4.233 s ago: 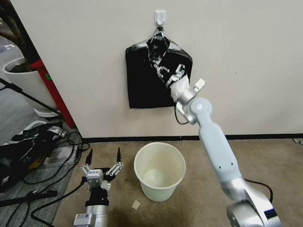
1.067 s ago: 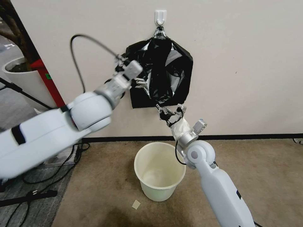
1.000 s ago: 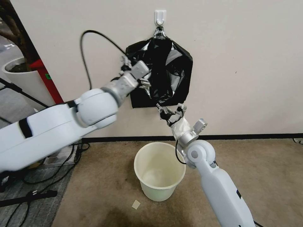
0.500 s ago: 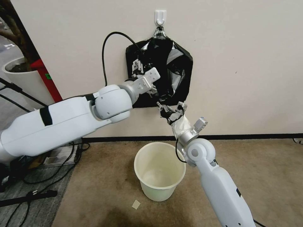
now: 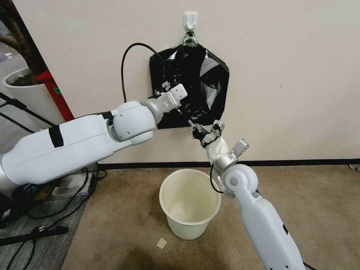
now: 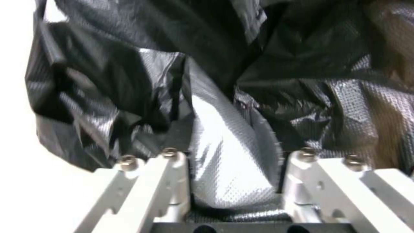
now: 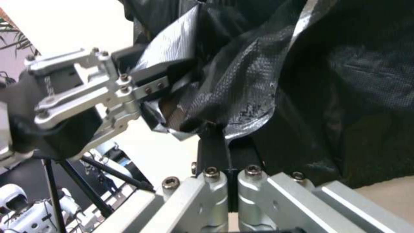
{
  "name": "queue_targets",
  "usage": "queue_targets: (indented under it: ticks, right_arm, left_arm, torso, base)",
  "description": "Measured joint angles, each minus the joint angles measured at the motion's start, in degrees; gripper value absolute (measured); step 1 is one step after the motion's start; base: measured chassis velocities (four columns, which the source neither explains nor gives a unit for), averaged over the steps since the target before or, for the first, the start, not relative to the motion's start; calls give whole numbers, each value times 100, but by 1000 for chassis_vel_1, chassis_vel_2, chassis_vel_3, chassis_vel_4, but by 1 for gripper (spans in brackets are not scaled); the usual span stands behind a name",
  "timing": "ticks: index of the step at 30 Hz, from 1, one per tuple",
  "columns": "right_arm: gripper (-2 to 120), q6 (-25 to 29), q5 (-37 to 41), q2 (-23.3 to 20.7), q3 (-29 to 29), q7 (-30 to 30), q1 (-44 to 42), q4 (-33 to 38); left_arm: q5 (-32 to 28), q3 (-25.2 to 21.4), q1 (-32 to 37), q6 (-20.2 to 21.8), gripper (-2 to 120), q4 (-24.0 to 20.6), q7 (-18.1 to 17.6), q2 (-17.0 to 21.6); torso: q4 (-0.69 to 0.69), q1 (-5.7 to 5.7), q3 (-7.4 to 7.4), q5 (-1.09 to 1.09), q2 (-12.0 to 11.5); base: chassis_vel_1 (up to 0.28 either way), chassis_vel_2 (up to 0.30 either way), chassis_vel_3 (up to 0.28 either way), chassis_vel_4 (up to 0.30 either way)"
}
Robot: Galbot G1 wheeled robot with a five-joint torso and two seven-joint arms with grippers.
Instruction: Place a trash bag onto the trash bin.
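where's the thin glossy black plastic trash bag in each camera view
Head view: trash bag hangs at the wall under the white hook, above the cream trash bin.
Left wrist view: its film lies ahead of the fingers.
Right wrist view: it drapes above the closed fingers.
Shared landmark: left gripper.

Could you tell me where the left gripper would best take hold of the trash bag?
Probably the shiny fold of the trash bag, which already lies between the left gripper's open fingers. Close from the room side, toward the wall: the bright strip is just glossy film catching the light. The right gripper pinches the lower edge.
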Motion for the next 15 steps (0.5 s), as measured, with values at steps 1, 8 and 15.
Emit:
queue_targets:
  ticks: [1, 8, 15]
  right_arm:
    - [0, 0, 12, -3, 7, 5, 11, 2]
    - [0, -2, 24, -15, 10, 87, 41, 63]
    - [4, -6, -468, -83, -23, 264, -64, 358]
  left_arm:
    - [-129, -72, 49, -2, 25, -46, -60, 27]
    - [-483, -495, 401, -40, 1, -201, -402, 126]
    - [-612, -1166, 1194, -1283, 0, -279, -856, 197]
  torso:
    - [0, 0, 0, 0, 0]
    - [0, 0, 0, 0, 0]
    - [0, 0, 0, -1, 0]
  base:
    - [0, 0, 0, 0]
    - [0, 0, 0, 0]
    - [0, 0, 0, 0]
